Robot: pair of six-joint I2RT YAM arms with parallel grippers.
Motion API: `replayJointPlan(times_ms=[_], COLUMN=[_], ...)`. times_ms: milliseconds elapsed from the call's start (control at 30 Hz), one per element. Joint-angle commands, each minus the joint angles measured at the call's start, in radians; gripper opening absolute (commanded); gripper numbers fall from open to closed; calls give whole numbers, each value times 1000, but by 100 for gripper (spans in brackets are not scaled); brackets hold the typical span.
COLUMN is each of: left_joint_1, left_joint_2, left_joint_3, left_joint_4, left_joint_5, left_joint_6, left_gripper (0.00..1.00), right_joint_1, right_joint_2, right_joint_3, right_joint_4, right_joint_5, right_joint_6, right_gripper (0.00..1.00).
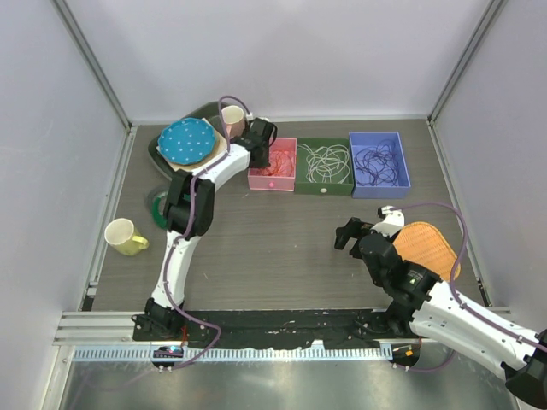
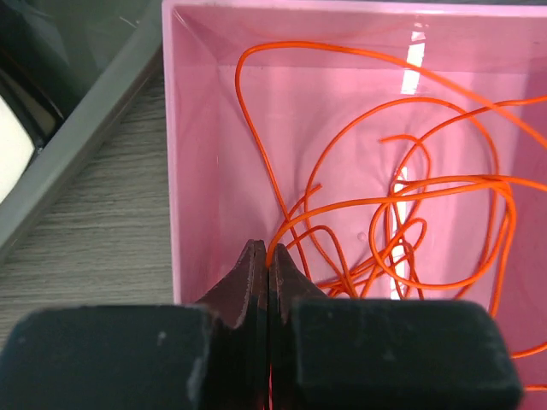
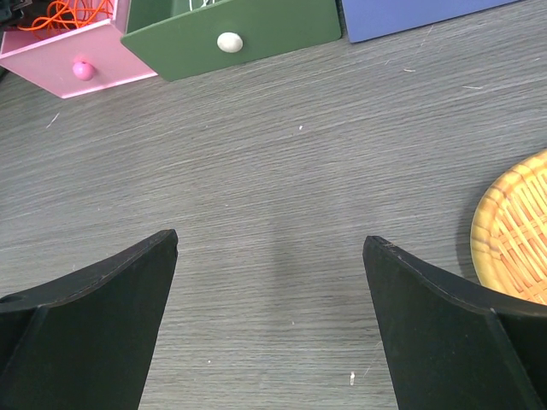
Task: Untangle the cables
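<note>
The red-orange cable [image 2: 410, 196] lies in loose loops in the pink box [image 2: 192, 128], which also shows in the top view [image 1: 286, 181]. My left gripper [image 2: 270, 249] is inside that box at its left wall, shut on a strand of the red-orange cable; in the top view it [image 1: 263, 155] hangs over the box. White cable [image 1: 325, 161] fills the green box [image 1: 323, 190]. Dark purple cable [image 1: 376, 162] fills the blue box [image 1: 402, 162]. My right gripper [image 3: 271, 243] is open and empty over bare table, in the top view [image 1: 349, 233] in front of the boxes.
A wicker tray [image 1: 427, 248] lies right of my right gripper. A yellow mug [image 1: 124, 237] stands at the left, and a blue dotted plate [image 1: 188, 141] and a pink cup [image 1: 232, 115] at the back left. A green ring-shaped thing [image 1: 157, 207] sits by the left arm.
</note>
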State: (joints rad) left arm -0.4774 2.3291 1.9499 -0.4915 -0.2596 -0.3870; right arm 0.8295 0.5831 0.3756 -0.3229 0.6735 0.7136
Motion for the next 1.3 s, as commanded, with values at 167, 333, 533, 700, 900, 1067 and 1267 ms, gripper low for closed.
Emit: replayJointPlan(times_ms=[167, 333, 533, 700, 900, 1067, 1267], left_joint_1=[-4, -7, -21, -38, -50, -53, -72], left_joint_2=[-40, -114, -217, -318, -563, -922, -1312], left_joint_3=[83, 84, 96, 80, -153, -703, -1251], left_joint_4=[-62, -52, -50, -59, -35, 122, 188], left_joint_5=[42, 80, 100, 128, 120, 66, 21], left_joint_6=[-1, 5, 16, 22, -21, -131, -340], left_gripper=[12, 30, 48, 70, 100, 100, 100], right_joint_1=[3, 5, 3, 3, 3, 3, 3], right_joint_2=[7, 7, 0, -6, -5, 27, 110], right_joint_3=[2, 3, 3, 3, 5, 13, 48], right_joint_4=[25, 25, 24, 21, 13, -27, -71], right_joint_5=[41, 37, 28, 34, 40, 96, 152], right_joint_6=[7, 9, 7, 12, 26, 78, 116], right_gripper=[96, 95, 96, 96, 96, 96, 96])
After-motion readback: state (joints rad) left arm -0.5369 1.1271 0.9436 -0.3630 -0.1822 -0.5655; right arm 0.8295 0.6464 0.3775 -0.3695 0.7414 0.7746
